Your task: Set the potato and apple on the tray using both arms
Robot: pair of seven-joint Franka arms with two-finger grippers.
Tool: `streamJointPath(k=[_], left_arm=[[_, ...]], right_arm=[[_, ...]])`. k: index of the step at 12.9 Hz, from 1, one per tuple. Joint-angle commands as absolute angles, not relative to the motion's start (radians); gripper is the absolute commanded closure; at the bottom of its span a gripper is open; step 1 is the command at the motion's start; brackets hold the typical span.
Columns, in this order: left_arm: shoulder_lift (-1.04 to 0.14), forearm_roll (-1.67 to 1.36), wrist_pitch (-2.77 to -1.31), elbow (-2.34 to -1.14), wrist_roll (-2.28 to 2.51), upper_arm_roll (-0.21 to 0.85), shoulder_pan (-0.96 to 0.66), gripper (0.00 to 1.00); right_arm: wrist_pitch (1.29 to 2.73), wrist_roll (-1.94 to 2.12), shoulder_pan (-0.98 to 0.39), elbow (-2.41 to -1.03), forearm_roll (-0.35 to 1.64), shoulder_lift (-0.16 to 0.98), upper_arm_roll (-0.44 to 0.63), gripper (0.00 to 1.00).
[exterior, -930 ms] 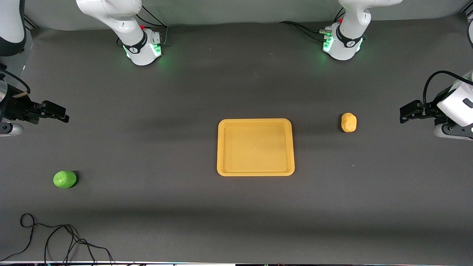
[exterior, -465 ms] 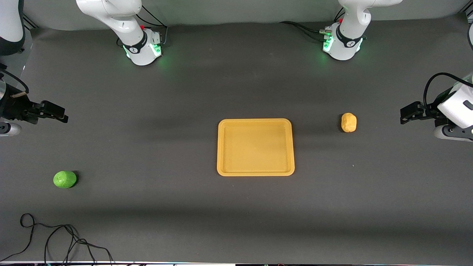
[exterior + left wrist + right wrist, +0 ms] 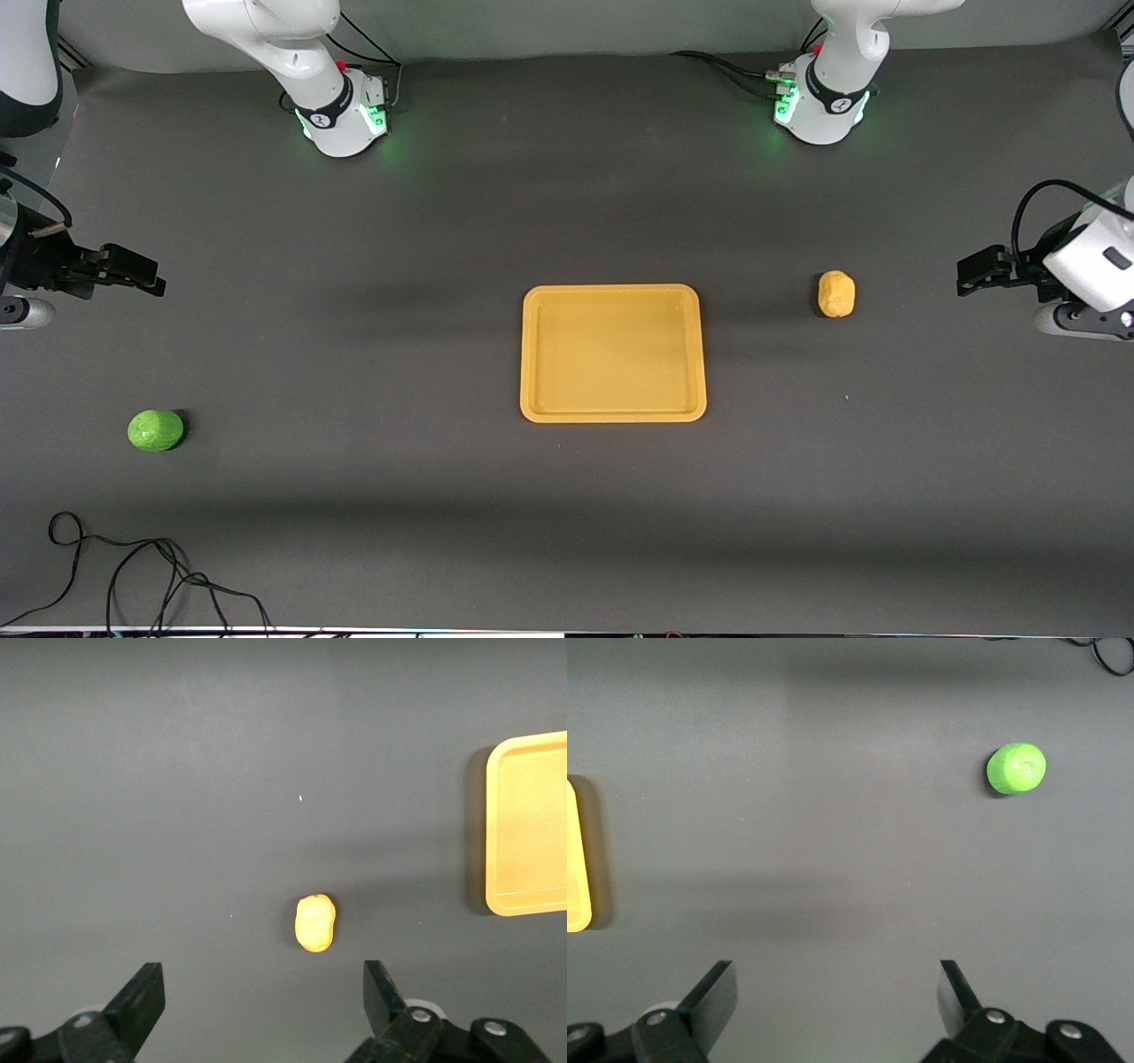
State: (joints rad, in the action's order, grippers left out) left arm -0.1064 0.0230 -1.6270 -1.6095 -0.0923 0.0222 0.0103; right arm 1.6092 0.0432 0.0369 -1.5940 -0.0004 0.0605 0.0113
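Note:
The yellow-orange tray point(image 3: 613, 412) lies empty in the middle of the table. The yellow-tan potato point(image 3: 836, 293) lies on the cloth beside the tray, toward the left arm's end; it also shows in the left wrist view point(image 3: 314, 922). The green apple point(image 3: 156, 430) lies toward the right arm's end, nearer the front camera than the tray; it also shows in the right wrist view point(image 3: 1016, 768). My left gripper point(image 3: 968, 273) is open and empty, up in the air at the table's end, apart from the potato. My right gripper point(image 3: 149, 275) is open and empty at the other end.
A loose black cable point(image 3: 133, 576) lies on the cloth at the front corner near the apple. The arm bases point(image 3: 341, 120) glow green at the back edge. The tray's edge shows in the left wrist view point(image 3: 532, 824) and the right wrist view point(image 3: 576, 859).
My left gripper has barely moved. The right gripper, potato, apple and tray have hardly moved.

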Motion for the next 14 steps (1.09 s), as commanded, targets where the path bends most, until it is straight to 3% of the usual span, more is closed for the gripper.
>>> streamJointPath(k=[1,6,11,14], left_arm=[[-0.094,0.023,-1.740,-1.748,-0.100,0.023,0.020,0.00],[-0.116,0.011,-2.020,-2.164,-0.100,0.025,0.021,0.00],[-0.238,-0.048,-2.060,-2.218,-0.101,0.032,-0.011,0.00],[-0.293,-0.052,-2.175,-2.238,-0.101,0.046,-0.055,0.01]], right_arm=[[1.591,0.031,0.031,-1.568,0.015,0.075,0.017,0.00],[1.597,0.025,0.029,-1.569,0.015,0.074,0.018,0.00],[1.635,0.037,0.080,-1.595,0.012,0.095,0.023,0.00],[1.678,0.128,0.165,-1.574,0.002,0.138,0.029,0.00]])
